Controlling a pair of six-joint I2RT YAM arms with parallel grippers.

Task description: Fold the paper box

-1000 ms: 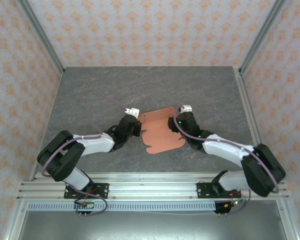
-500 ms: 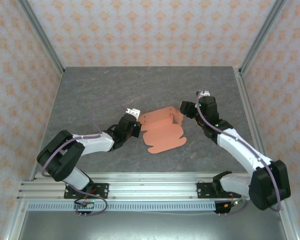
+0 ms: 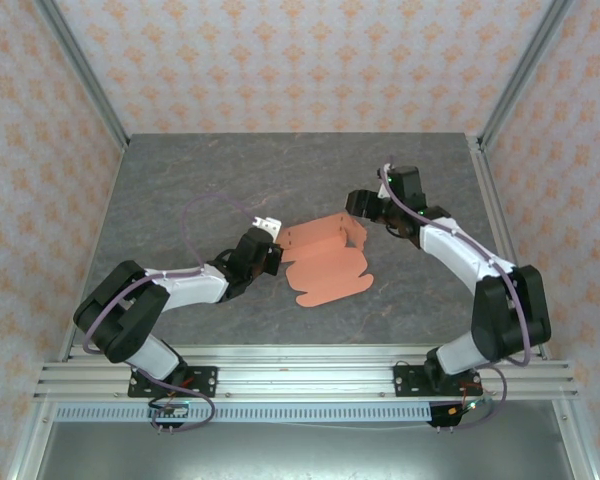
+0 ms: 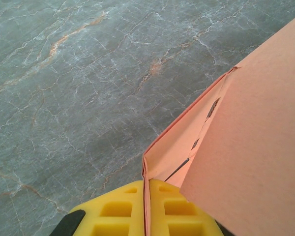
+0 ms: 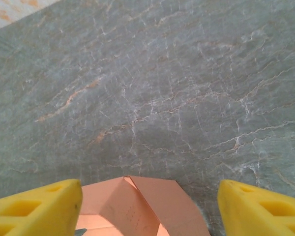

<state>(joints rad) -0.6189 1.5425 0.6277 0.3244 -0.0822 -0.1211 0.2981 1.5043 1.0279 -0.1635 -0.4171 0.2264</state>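
Walls of the paper box [image 3: 325,275] run left-right, flat flap pointing nearward.

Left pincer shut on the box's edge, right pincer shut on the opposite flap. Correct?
Not quite. The right pincer is open, not shut: the right wrist view shows its fingers wide apart on either side of the paper box flap. The left pincer is shut on the box's edge, as stated.
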